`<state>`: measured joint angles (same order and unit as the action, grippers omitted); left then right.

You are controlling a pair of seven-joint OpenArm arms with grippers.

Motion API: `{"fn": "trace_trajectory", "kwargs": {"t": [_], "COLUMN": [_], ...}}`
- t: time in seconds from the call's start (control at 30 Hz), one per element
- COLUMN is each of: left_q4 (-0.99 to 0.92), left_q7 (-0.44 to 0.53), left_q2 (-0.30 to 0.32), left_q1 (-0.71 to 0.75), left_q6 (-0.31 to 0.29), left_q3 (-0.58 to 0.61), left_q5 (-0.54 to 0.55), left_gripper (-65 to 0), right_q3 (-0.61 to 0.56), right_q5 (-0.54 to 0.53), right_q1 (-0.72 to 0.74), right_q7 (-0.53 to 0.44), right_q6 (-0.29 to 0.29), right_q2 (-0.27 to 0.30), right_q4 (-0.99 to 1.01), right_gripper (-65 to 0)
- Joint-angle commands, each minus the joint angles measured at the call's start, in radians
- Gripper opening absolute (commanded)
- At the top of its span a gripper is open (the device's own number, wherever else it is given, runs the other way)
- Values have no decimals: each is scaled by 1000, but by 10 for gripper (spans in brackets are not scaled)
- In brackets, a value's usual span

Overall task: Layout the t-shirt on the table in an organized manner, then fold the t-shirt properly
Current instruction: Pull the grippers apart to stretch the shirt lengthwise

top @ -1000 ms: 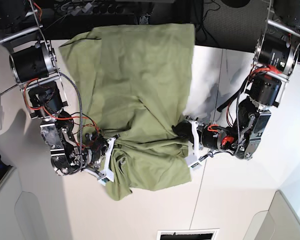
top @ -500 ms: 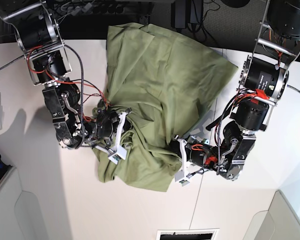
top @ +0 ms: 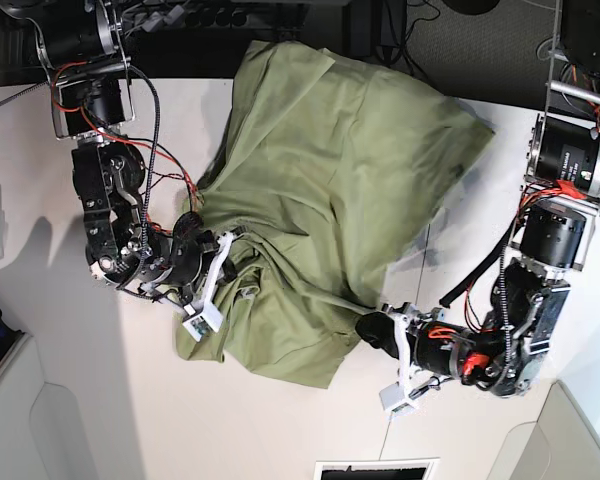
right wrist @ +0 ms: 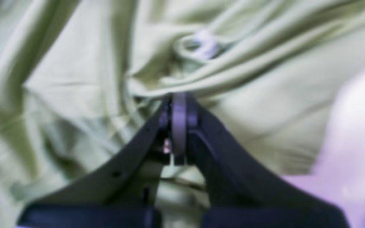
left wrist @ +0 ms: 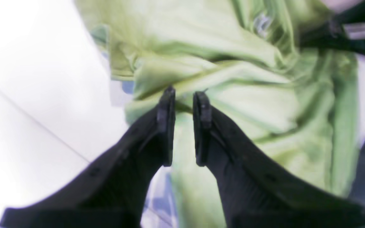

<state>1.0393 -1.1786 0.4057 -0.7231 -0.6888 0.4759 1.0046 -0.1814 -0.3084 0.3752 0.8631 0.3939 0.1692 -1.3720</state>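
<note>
The shirt (top: 330, 200) is beneath the right gripper (right wrist: 177, 104), jaws shut; the left gripper (left wrist: 184, 95), slightly parted, seemingly empty, faces its hem just ahead.

The left end effector (left wrist: 184, 95) is now standing slightly parted at the t-shirt's (top: 330, 190) edge, having been clamped on the cloth before. The t-shirt is lying rotated and bunched toward the right end effector (right wrist: 178, 104); both arms are sitting repositioned over the counter (top: 280, 430).
</note>
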Motion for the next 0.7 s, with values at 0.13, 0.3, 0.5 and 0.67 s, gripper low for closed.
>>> {"fn": "trace_trajectory", "kwargs": {"t": [0.13,0.3,0.5,0.67], "left_q4": [178,384,472,438], "left_q7": [-111,-112,-91,100], "left_q2": [116,221,256,256], "left_q1": [97,330,542,618], "left_q6": [-9,-9,-9,-9], "left_q3": [-7,-7,-6,-6], "left_q5": [230,233,185,-75], "left_gripper": [-516,-516,-516,-516], "right_q3": [20,20,19,4], "right_q5": [40,44,102,138], "right_q1": [53,128,214,220], "right_q7": [-56,-94,-116,-119], "right_q6": [-6,-6,7,24], "right_q2": [2,0,-39,-32], "right_q4": [-6,76,274,375], "right_gripper": [-650,-650,-650,-650]}}
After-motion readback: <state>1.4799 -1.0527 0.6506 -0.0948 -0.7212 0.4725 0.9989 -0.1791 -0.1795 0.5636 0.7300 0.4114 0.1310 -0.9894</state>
